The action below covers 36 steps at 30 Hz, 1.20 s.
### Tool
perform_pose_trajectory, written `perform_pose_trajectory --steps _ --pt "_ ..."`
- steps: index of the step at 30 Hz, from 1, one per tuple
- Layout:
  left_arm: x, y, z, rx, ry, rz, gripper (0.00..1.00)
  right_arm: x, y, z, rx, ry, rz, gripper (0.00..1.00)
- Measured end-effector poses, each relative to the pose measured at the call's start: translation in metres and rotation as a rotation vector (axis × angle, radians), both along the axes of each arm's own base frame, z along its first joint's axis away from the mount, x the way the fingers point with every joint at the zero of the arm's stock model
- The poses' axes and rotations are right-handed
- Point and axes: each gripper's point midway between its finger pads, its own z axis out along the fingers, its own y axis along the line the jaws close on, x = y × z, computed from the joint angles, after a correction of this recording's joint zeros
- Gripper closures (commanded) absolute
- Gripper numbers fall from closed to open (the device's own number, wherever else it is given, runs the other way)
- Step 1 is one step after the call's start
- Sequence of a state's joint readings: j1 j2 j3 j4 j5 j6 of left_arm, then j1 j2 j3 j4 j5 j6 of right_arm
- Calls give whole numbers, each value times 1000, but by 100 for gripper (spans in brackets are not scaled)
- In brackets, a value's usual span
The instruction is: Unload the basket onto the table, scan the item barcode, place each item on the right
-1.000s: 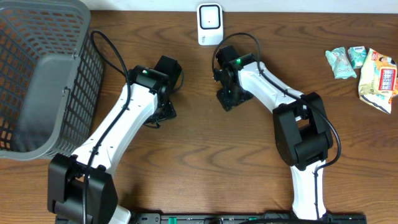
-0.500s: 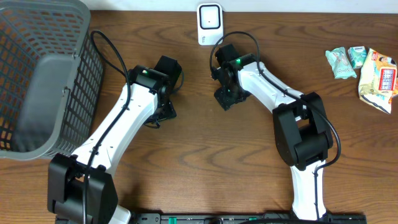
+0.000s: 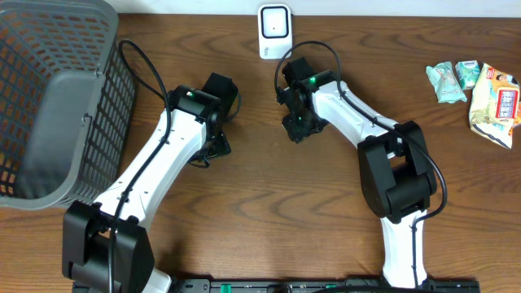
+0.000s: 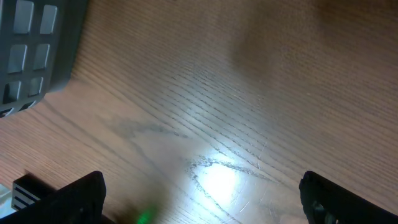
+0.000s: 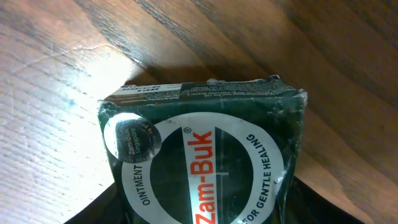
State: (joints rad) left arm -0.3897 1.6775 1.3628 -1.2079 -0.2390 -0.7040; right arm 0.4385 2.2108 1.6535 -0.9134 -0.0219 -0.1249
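The Zam-Buk ointment carton (image 5: 205, 155) sat gripped by its two sides in the right hand (image 3: 296, 128), close above the table (image 3: 269, 212) and near the white barcode scanner (image 3: 274, 31); the left hand (image 4: 202, 202) stood wide open and empty. The carton looked light and thin-walled, its far corners scuffed, so a hard squeeze would likely dent it; its glossy print might slip. The side walls seemed the safest hold, leaving the narrow printed end face uncovered; no barcode could be made out.
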Motion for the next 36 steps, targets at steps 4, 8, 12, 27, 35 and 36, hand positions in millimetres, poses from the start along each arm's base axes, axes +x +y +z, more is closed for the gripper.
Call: perform_pose_trajectory --steps 4,8,12,27,35,36 --pt "0 0 0 0 0 0 2 -1 4 4 60 20 -9 48" --pt "0 0 0 0 0 0 2 -2 5 18 163 42 3 49" --pt "0 0 0 0 0 0 2 -3 9 56 342 44 46 49" --pt "0 0 0 0 0 0 2 14 -25 196 1174 -18 31 46" --pt "0 0 0 0 0 0 2 0 -9 228 1366 47 74 48" --pt "0 0 0 0 0 0 2 -3 -5 230 1381 56 82 49"
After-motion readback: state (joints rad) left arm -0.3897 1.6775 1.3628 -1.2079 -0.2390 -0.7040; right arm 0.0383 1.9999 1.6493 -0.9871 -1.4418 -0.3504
